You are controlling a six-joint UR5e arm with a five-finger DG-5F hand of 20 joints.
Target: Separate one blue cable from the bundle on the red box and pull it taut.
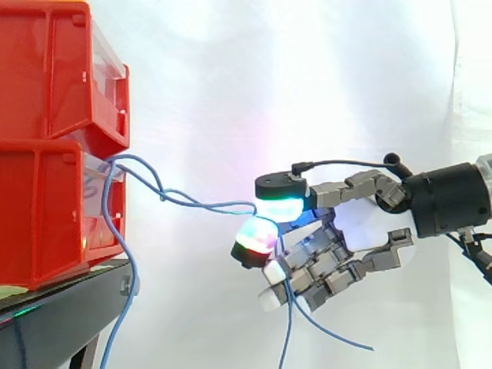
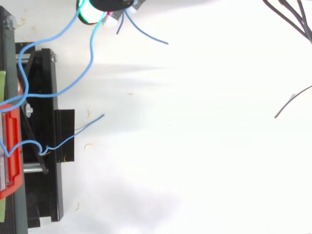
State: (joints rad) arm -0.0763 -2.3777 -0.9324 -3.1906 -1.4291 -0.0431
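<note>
Cable (image 1: pixel 219 206) | we saw it span from the red bin (image 1: pixel 42 207) to the hand (image 1: pixel 369 227) | hand pinched it between its pads (image 1: pixel 280 209) | span wavy, end hanging below

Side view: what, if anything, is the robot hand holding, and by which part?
The hand pinches blue cable between its glowing fingertips, a short way from the loose ends, which dangle below it.

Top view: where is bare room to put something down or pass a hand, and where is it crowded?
Free: the wide white surface right of the black stand, below the loose cable end. Crowded: the top left corner, where the hand pinches a blue cable, and over the red bins, where cables loop.
</note>
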